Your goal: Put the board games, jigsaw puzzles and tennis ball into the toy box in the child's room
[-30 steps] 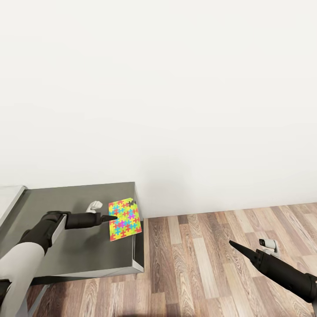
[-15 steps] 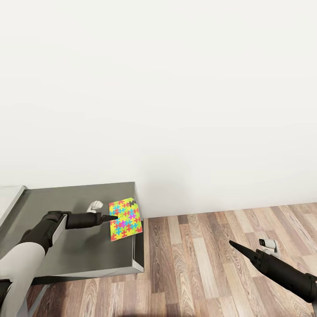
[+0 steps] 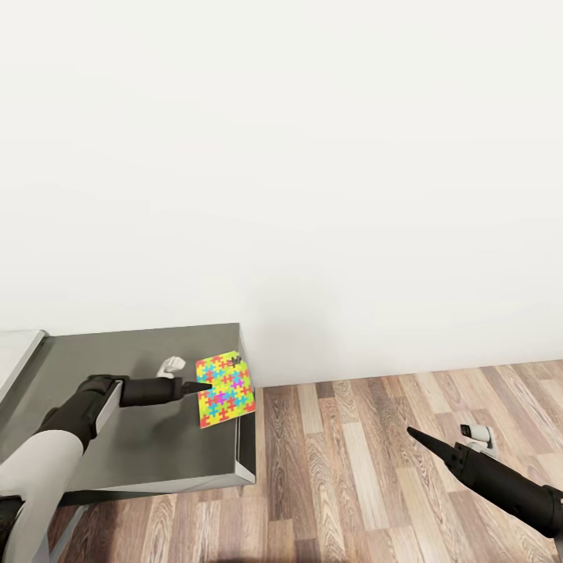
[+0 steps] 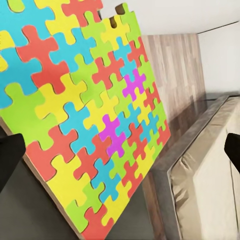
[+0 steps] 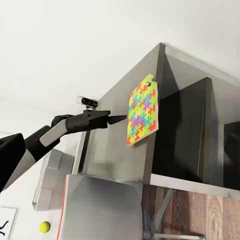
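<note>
The jigsaw puzzle lies flat near the right end of the table, one corner reaching the edge above the wood floor. The left gripper points at its near side, the tips at or just short of the puzzle's edge. In the left wrist view the puzzle sits between the two dark fingertips, which stand wide apart and hold nothing. The right gripper hangs well apart over the floor; its fingers stand wide open, empty.

As a judgement, this puzzle is not yet picked up, so its trip to the toy box is still ahead, and the frames give no way to tell how many other toys are already stowed.

The right wrist view adds what the head view lacks: the tennis ball, a small yellow-green dot low in that picture, and the open dark compartments under the table top.
</note>
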Tool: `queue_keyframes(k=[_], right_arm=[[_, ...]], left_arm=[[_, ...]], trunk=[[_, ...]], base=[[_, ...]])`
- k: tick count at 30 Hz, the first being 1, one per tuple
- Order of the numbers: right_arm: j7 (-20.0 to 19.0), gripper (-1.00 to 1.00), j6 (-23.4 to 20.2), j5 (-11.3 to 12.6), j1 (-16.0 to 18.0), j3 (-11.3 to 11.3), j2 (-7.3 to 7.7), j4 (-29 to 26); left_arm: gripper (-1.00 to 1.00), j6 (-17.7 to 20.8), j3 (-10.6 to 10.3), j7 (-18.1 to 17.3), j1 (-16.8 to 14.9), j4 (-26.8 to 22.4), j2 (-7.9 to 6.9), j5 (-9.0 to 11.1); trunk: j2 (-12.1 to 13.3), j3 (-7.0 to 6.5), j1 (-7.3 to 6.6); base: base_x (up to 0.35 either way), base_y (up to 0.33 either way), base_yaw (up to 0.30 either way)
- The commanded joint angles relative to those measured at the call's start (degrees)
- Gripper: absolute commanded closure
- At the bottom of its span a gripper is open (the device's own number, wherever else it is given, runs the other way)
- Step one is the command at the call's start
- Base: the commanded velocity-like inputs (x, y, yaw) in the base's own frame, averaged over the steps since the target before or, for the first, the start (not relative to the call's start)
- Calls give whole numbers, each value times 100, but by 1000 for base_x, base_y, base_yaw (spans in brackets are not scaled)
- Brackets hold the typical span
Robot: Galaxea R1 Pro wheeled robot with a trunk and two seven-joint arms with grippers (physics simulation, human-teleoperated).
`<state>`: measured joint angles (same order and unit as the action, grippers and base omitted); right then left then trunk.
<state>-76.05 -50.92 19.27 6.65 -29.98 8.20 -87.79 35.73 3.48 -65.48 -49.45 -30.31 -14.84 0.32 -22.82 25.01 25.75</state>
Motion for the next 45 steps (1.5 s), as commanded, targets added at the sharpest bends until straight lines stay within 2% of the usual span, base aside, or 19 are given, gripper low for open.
queue_keyframes(k=[1,12,17,26,29,30,32,35,40,45], right_arm=[[-7,-100,-41,15,3,-8,0,-1],[-7,-100,-41,23,1,-112,-2,-1],[-7,-100,-41,24,-3,-120,-2,-1],[-7,-100,-41,21,-3,-122,-2,-1],[-7,-100,-41,16,-4,-122,-2,-1],[-7,-100,-41,12,-5,-122,-2,-1],[-7,-100,-41,11,-3,-122,-2,-1],[-7,-100,-41,8,1,-122,-2,-1],[-7,-100,-41,5,2,-122,-2,2],[-7,-100,-41,0,3,-122,-2,6]], left_arm=[[-100,56,12,-18,-3,-1,7,3],[-100,48,19,-18,-3,-1,-2,5],[-100,48,43,-18,-3,-1,-80,8],[-100,55,107,-101,-3,-25,-589,44],[-100,60,160,-266,-3,-36,-751,51],[-100,62,209,-420,-3,-48,-846,49],[-100,62,236,-506,-3,-55,-889,49],[-100,64,333,-847,-3,-72,-1044,42],[-100,71,386,-1277,-3,-99,-1185,50],[-100,79,397,-1877,13,-238,-1289,31]], trunk=[[-9,8,3],[-9,8,3],[-9,8,3],[-9,8,3],[-9,8,3],[-9,8,3],[-9,8,3],[-9,8,3],[-9,8,3],[-9,8,3]], base=[[0,0,0],[0,0,0],[0,0,0],[0,0,0],[0,0,0],[0,0,0],[0,0,0],[0,0,0],[0,0,0],[0,0,0]])
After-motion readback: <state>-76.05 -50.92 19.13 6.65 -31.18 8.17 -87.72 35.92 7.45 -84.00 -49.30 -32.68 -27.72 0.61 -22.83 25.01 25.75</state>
